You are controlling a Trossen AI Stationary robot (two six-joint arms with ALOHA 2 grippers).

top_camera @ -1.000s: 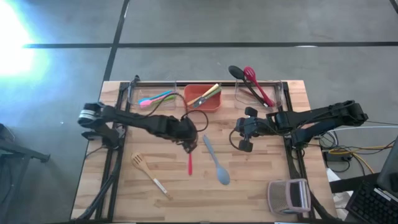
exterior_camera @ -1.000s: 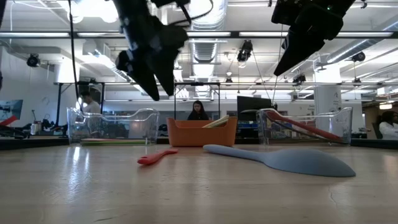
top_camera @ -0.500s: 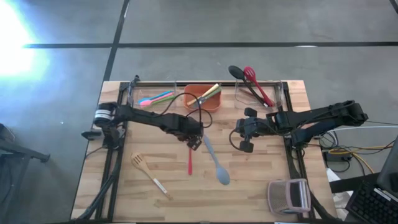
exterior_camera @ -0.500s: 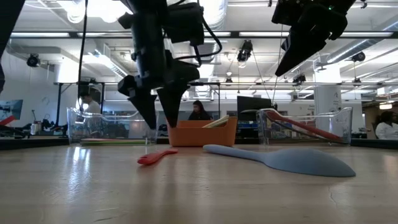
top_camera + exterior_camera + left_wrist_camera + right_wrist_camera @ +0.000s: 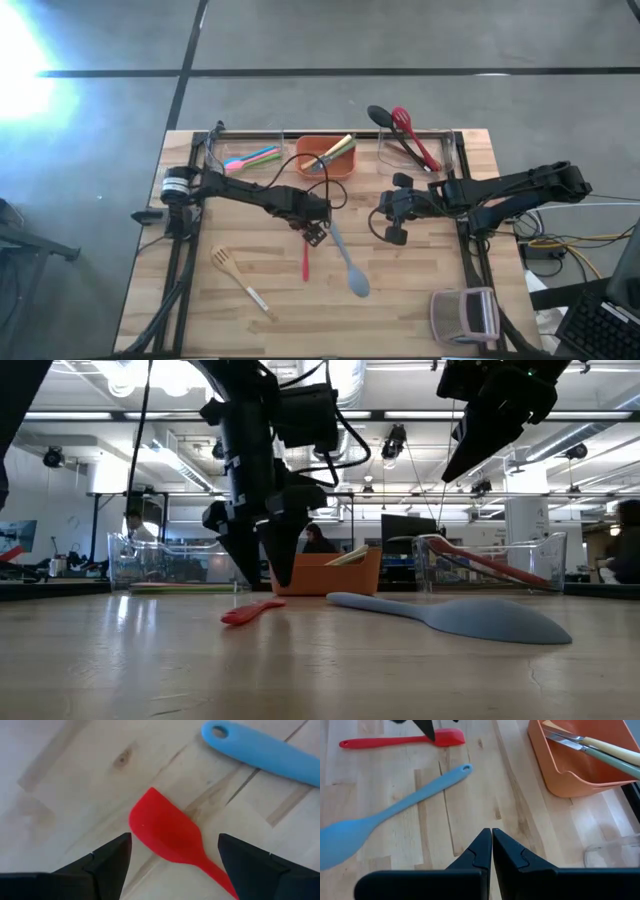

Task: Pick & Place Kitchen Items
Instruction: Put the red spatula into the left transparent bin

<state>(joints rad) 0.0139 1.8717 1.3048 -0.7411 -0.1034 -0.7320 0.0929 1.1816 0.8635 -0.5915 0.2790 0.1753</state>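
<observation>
A red spatula (image 5: 306, 262) lies flat on the table, its blade (image 5: 165, 832) toward the far edge. A blue spoon (image 5: 347, 262) lies just to its right. My left gripper (image 5: 315, 235) is open, pointing down just above the table. In the left wrist view (image 5: 172, 855) its fingers stand on either side of the red blade without touching it. It also shows in the low view (image 5: 265, 572). My right gripper (image 5: 385, 222) is shut and empty, held high right of the blue spoon (image 5: 390, 817); it shows shut in the right wrist view (image 5: 491, 831).
A pale wooden slotted spatula (image 5: 238, 280) lies near the front left. An orange bin (image 5: 328, 157) holding utensils stands at the back middle. Beside it are a clear bin (image 5: 245, 155) with pink, blue and green utensils and a clear bin (image 5: 415, 145) with black and red ones. A grey device (image 5: 465, 315) sits at the front right.
My left gripper has gone a little toward the table's right and near edges. It has also come down over the red spatula's blade until its fingertips are close above the table. The utensils have not moved.
</observation>
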